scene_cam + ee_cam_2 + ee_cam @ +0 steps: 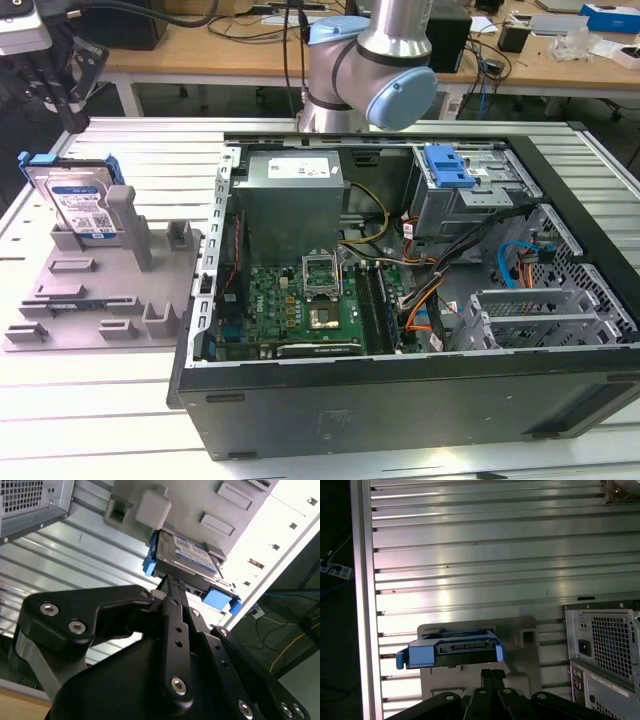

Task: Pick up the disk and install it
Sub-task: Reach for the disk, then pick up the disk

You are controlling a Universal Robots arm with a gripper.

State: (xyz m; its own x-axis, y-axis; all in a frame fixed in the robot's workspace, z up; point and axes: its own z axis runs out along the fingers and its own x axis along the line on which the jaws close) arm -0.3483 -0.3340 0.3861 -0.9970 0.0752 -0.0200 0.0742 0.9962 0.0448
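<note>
Your arm [385, 60] bends at its blue-capped joint in the exterior view. In the second wrist view your end effector [171, 584] has its fingers [176, 611] pressed together, gripping nothing.

The silver-grey hard disk in its light-blue bracket [78, 205] leans upright on the grey plastic fixture plate [90, 285], on the half away from the open black computer case [400, 400]. A tall grey fixture post [122, 215] blocks the disk's case-side face. The case wall rises just beside the fixture. Above the fixture, air is open around the black gripper [491, 672], whose fingers are pressed together. Beyond the fixture's outer side lies open ribbed aluminium table [60, 400].
</note>
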